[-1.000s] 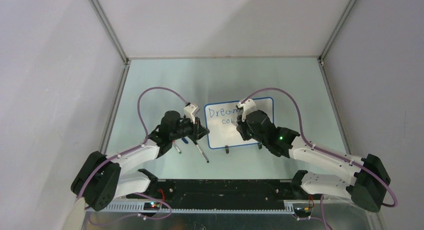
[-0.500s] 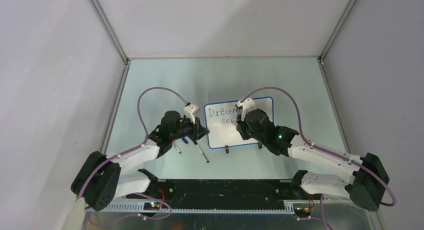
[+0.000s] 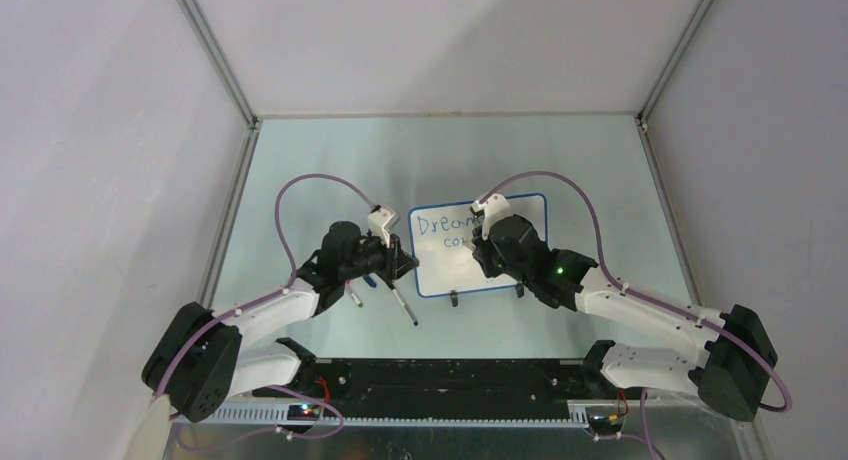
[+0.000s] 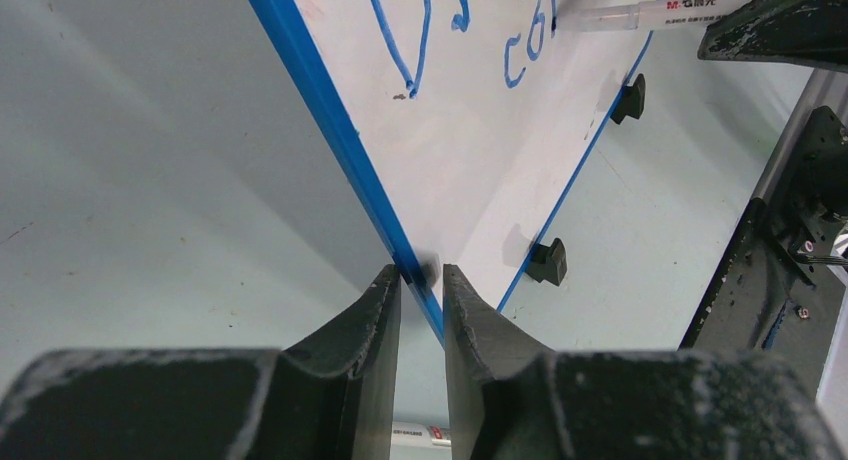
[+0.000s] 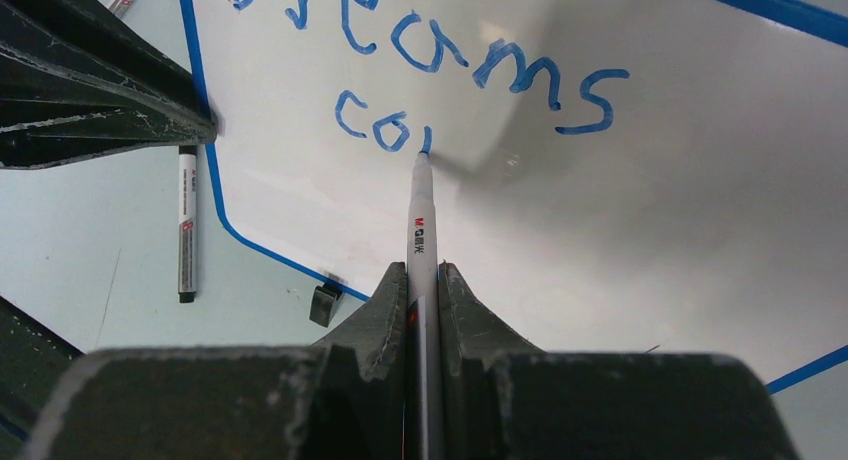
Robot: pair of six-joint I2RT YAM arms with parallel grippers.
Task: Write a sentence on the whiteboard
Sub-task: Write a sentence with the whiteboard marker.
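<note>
- Two claws share the work: the right claw (image 5: 424,272) clamps a marker (image 5: 420,215), tip on the board (image 3: 445,270) to write.
- The left claw (image 4: 421,276) pinches the board's 9 o'clock rim, likely steadying it on the bench (image 3: 330,160).
- The sentence (image 5: 450,55) reads "Dreams co", unfinished.
- A spare marker (image 3: 404,307) lies at 7 o'clock.

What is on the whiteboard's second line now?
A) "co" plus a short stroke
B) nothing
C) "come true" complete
A: right wrist view shows the sentence on the whiteboard as "Dreams", then "co" and a short stroke at the marker tip.
</note>
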